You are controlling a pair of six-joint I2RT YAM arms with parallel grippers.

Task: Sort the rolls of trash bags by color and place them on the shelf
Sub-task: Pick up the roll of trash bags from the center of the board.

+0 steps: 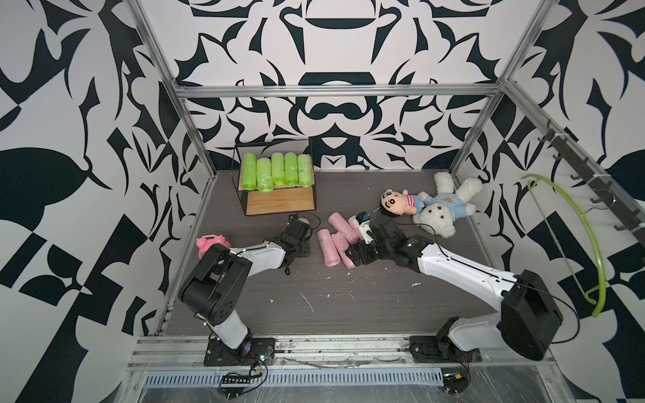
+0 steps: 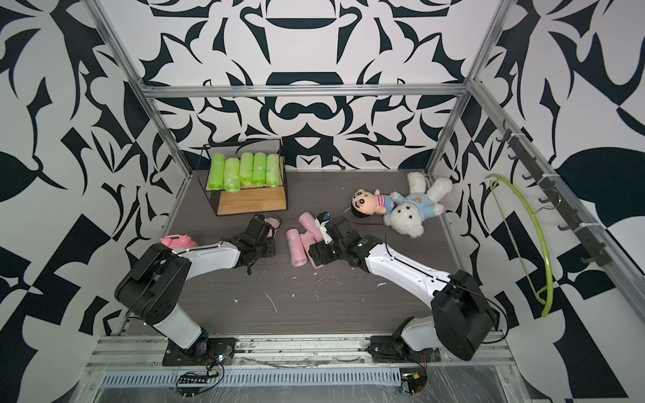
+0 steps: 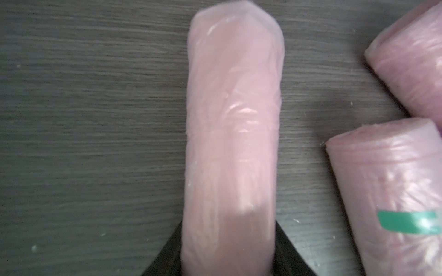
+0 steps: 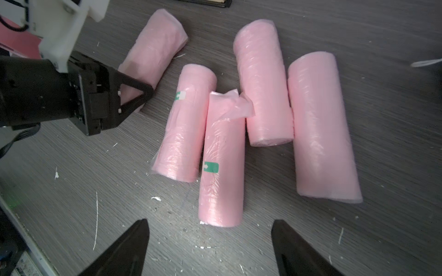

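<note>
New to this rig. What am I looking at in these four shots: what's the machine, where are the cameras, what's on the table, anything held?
It is a two-armed robot. The left arm and right arm are bolted to a rail at the near edge of the table, and each ends in a two-fingered tool.

Both top views come from one camera pair overhead and show the whole scene. The other two pictures come from cameras on the wrists, looking along each tool.

On the table are a shelf with five green rolls of trash bags on its upper board, a pink alarm clock, a boy doll and a white teddy bear.

The left tool grips a pink roll by its sides. Four more pink rolls lie clustered by the right tool, which is open and holds nothing.
</note>
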